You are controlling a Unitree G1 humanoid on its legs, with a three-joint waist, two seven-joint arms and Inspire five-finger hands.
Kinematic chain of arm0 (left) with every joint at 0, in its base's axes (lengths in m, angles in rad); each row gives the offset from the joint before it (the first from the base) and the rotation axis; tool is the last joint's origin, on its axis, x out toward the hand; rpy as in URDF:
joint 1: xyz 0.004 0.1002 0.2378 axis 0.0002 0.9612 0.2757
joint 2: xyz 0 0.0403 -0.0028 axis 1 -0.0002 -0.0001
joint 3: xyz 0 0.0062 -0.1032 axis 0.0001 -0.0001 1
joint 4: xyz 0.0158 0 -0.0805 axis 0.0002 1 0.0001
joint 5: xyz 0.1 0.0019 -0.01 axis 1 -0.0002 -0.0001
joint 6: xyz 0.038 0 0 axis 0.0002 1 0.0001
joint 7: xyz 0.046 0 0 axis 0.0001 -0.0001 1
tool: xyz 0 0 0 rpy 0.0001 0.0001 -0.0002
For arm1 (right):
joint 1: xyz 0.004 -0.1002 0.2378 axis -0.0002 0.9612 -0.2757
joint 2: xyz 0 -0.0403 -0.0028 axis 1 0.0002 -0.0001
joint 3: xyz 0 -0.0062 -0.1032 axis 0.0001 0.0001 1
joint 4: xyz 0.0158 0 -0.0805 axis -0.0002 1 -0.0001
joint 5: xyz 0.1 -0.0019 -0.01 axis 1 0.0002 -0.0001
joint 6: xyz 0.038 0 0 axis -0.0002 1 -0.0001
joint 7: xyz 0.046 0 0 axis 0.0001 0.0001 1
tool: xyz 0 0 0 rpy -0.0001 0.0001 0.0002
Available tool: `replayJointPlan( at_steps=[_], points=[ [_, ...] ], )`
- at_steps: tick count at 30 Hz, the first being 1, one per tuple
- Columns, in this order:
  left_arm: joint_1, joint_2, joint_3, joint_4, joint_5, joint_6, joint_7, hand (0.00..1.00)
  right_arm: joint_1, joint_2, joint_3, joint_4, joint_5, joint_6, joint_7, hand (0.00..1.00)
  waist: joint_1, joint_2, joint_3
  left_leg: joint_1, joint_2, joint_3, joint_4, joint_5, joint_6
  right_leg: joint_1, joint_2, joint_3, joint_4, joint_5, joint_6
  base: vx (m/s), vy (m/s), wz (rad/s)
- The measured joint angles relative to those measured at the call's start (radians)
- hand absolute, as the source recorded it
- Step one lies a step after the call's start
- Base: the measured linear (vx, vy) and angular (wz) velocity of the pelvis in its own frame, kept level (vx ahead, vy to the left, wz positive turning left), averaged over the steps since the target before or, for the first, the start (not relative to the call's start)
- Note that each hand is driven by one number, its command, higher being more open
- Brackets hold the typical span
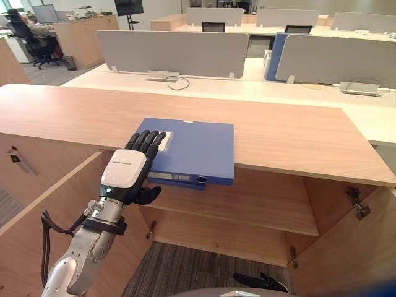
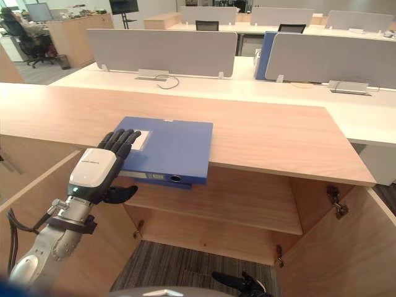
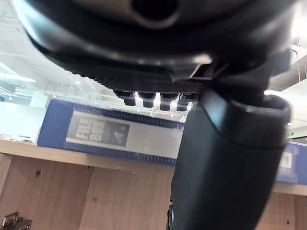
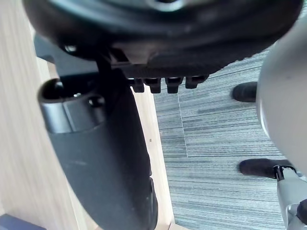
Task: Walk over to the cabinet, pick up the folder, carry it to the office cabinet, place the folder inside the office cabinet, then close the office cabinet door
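One pickup is beginning: the left hand (image 1: 125, 175), fingers straight, is just above the flat blue folder (image 1: 199, 150) and probably needing to clamp.

The blue folder (image 1: 198, 151) lies flat on the wooden worktop (image 1: 291, 139), at the front edge and a little over it. Its spine, with a pale label and a round hole, faces forward. Below the worktop the cabinet (image 1: 247, 207) stands open.

The dark left hand's (image 3: 158, 43) fingertips (image 3: 129, 99) reach out straight just above a blue rectangular file folder (image 3: 57, 125). The folder lies on the light wooden worktop (image 3: 72, 155), its white-labelled spine facing the thumb (image 3: 225, 163).
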Motion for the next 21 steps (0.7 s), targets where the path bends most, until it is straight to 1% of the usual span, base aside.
replayJointPlan(
  at_steps=[1,2,4,7,10,12,14,17,21],
  points=[
    [-0.004,0.005,-0.006,0.006,0.000,0.001,0.000,1.00,0.000,-0.002,0.000,0.000,0.000,0.000,0.000,1.00,-0.003,0.000,0.000,0.000,0.000,0.002,-0.001,0.000,0.000,0.001,0.001,0.001,-0.006,0.003,0.000,0.02,0.022,-0.12],
    [-0.020,0.010,-0.021,0.024,0.001,0.000,0.000,0.00,0.003,-0.006,0.000,0.000,0.000,0.000,0.000,1.00,-0.004,0.001,0.001,0.000,0.000,0.010,-0.003,0.000,0.000,0.001,0.004,0.008,-0.014,0.009,0.001,0.02,0.024,-0.19],
    [-0.032,0.013,-0.026,0.038,0.001,0.000,0.000,0.00,0.003,-0.012,-0.001,-0.001,0.000,0.000,0.000,1.00,-0.005,0.002,0.001,0.007,0.000,0.027,-0.008,0.000,0.000,0.002,0.005,0.025,-0.020,0.014,0.002,0.03,0.033,-0.24],
    [-0.058,0.013,-0.029,0.059,0.002,0.000,0.011,0.00,0.006,-0.021,-0.003,-0.001,0.000,-0.002,-0.002,1.00,-0.016,0.010,0.007,0.019,-0.001,0.046,-0.017,0.000,0.000,0.002,0.005,0.043,-0.023,0.019,0.003,0.01,0.036,-0.18],
    [-0.110,0.014,-0.031,0.061,0.002,0.002,0.033,0.00,0.013,-0.025,-0.024,-0.001,0.000,-0.001,-0.005,1.00,-0.021,0.011,0.008,0.020,-0.001,0.054,-0.018,0.000,0.000,0.003,0.005,0.050,-0.032,0.027,0.005,-0.01,0.019,-0.09],
    [-0.126,0.014,-0.036,0.060,0.009,-0.001,0.076,0.00,0.014,-0.024,-0.047,-0.001,0.000,-0.001,-0.011,1.00,-0.032,0.013,0.008,0.020,-0.001,0.061,-0.018,0.000,0.001,0.004,0.006,0.056,-0.041,0.034,0.004,-0.03,0.019,-0.09],
    [-0.163,0.015,-0.035,0.057,0.030,0.000,0.098,0.00,0.019,-0.026,-0.051,0.000,0.000,0.001,-0.015,1.00,-0.034,0.016,0.008,0.025,0.000,0.074,-0.018,0.000,0.001,0.004,0.007,0.069,-0.045,0.041,0.004,-0.04,0.024,-0.17],
    [-0.195,0.026,-0.035,0.057,0.053,0.003,0.108,0.00,0.020,-0.028,-0.061,0.000,-0.001,0.002,-0.015,1.00,-0.047,0.023,0.009,0.028,-0.001,0.081,-0.018,-0.001,0.001,0.004,0.007,0.077,-0.049,0.049,0.006,-0.05,0.011,-0.10],
    [-0.224,0.026,-0.035,0.044,0.059,0.003,0.117,0.00,0.024,-0.028,-0.073,0.000,-0.002,0.008,-0.016,1.00,-0.053,0.026,0.008,0.027,-0.001,0.084,-0.019,0.000,0.003,0.005,0.008,0.081,-0.062,0.060,0.009,-0.04,0.007,-0.04]
  ],
)
